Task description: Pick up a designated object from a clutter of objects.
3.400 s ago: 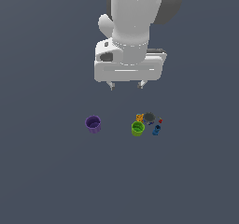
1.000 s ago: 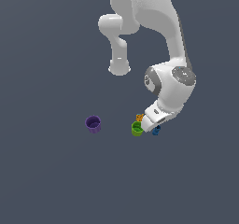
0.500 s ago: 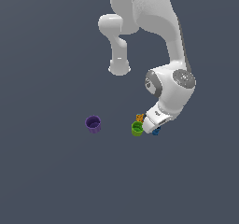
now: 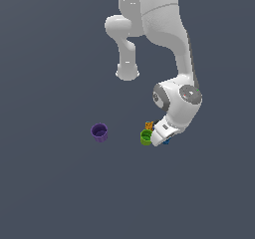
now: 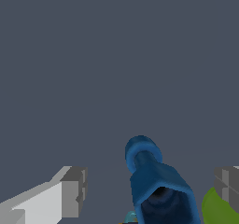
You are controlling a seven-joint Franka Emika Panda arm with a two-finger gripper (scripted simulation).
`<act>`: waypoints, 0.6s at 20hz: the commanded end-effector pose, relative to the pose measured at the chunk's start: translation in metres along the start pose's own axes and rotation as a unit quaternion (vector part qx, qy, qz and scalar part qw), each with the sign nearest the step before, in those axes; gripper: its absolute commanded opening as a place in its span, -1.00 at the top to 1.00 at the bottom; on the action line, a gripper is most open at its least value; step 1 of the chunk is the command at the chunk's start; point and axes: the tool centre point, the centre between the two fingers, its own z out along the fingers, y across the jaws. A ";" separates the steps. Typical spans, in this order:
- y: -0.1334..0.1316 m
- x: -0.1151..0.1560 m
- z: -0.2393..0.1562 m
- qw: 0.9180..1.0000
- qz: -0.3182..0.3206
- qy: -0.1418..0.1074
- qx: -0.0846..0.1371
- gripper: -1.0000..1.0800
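Observation:
The dark-blue bottle (image 5: 156, 185) lies on the floor with its narrower neck pointing away from the wrist camera. My gripper (image 5: 149, 186) is open, with one finger (image 5: 73, 190) and the other finger (image 5: 228, 183) on either side of the bottle and apart from it. In the exterior view the hand (image 4: 162, 133) is down at the clutter and hides most of the bottle; only a blue sliver (image 4: 166, 142) shows. The bright green cup (image 4: 145, 137) stands just to the exterior view's left of the hand, and its edge shows in the wrist view (image 5: 219, 209). The orange piece (image 4: 149, 125) lies behind it.
A purple cup (image 4: 99, 132) stands alone further to the exterior view's left. The arm's white base column (image 4: 127, 71) rises behind the clutter. The grey round piece and the tiny red piece are hidden by the hand.
The arm has come down from high above the clutter to floor level, its open fingers now around the blue bottle. Over the last second it has moved a little further down.

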 end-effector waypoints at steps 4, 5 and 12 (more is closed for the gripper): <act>0.000 0.001 0.006 1.000 0.000 0.001 0.000 1.00; 0.000 0.001 0.006 1.000 0.000 0.001 0.000 1.00; 0.000 0.001 0.006 1.000 0.000 0.001 0.000 1.00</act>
